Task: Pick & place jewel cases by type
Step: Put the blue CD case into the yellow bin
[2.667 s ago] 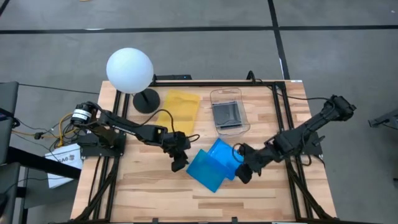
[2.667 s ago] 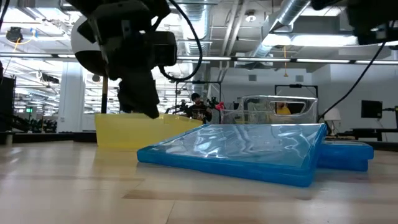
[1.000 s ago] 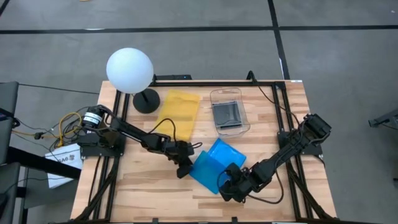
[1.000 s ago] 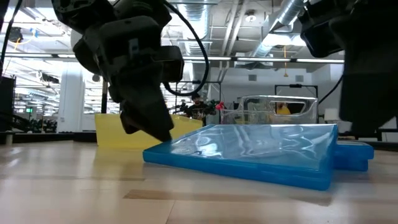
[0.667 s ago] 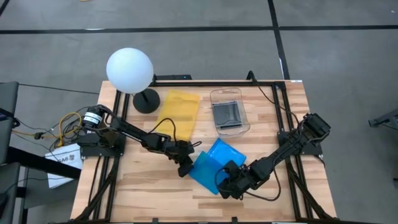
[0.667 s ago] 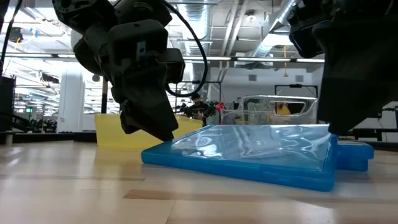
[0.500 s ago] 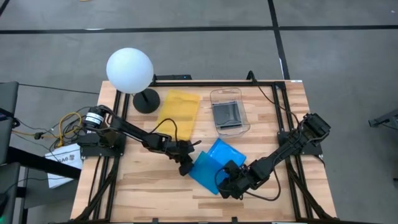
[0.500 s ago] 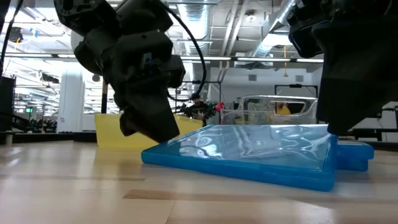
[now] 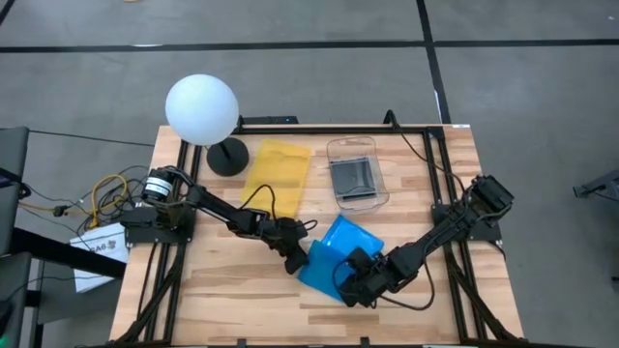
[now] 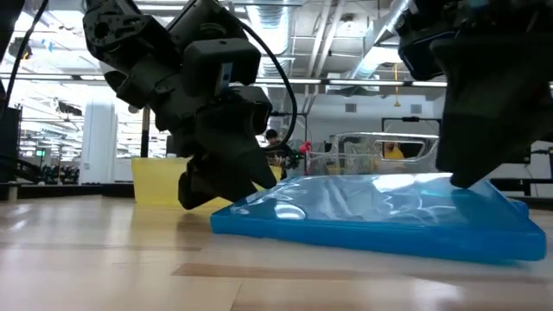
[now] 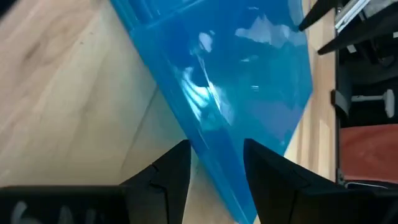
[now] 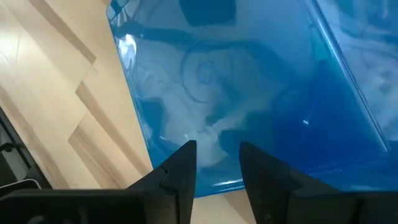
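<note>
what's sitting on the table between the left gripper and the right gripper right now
The blue jewel cases fill that stretch: in the high view the left gripper meets their left edge and the right gripper their lower right edge.

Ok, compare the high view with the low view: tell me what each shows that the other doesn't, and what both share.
Only the high view shows all of the white globe lamp and a grey jewel case lying inside the clear container, plus the whole table.

Only the low view shows the room beyond the table, with ceiling ducts and lights.

Both show the blue jewel cases, the yellow tray, the left pincer at their left edge and the right pincer at their near right edge.
</note>
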`<state>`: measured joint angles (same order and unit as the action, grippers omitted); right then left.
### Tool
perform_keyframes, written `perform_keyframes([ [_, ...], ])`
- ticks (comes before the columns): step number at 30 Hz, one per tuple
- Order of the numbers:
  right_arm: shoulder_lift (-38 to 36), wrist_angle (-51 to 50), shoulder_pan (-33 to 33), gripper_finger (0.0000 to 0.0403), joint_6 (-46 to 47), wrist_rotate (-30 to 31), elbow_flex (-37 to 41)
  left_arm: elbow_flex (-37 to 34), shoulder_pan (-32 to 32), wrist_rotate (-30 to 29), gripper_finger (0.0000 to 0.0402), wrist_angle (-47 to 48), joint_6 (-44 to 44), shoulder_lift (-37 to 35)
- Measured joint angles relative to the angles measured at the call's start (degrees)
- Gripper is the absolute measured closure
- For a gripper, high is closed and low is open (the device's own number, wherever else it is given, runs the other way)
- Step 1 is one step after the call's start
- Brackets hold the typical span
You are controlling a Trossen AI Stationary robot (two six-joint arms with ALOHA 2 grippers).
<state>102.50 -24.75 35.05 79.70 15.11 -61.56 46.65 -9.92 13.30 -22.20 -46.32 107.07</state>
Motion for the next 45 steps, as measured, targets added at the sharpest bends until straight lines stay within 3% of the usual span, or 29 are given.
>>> perform_keyframes([
  [18,-0.1,5.3,-7.1,0.0287,-10.6,-0.1,0.0,0.0,0.0,-0.7,0.0262,-4.7,-0.9,0.0],
  [30,-0.1,6.9,-9.0,0.0287,-11.4,-1.4,-0.5,0.0,0.0,-1.1,0.0263,-4.3,-1.1,-0.1],
  [41,-0.1,-5.4,-9.4,0.0287,-19.0,-12.1,-11.8,0.2,0.0,-0.4,0.0352,-5.0,-0.9,-0.3],
  [45,-0.1,-12.6,-9.8,0.0287,-21.7,-16.3,-17.4,0.2,0.0,-0.2,0.0365,-5.0,-0.7,-0.3],
])
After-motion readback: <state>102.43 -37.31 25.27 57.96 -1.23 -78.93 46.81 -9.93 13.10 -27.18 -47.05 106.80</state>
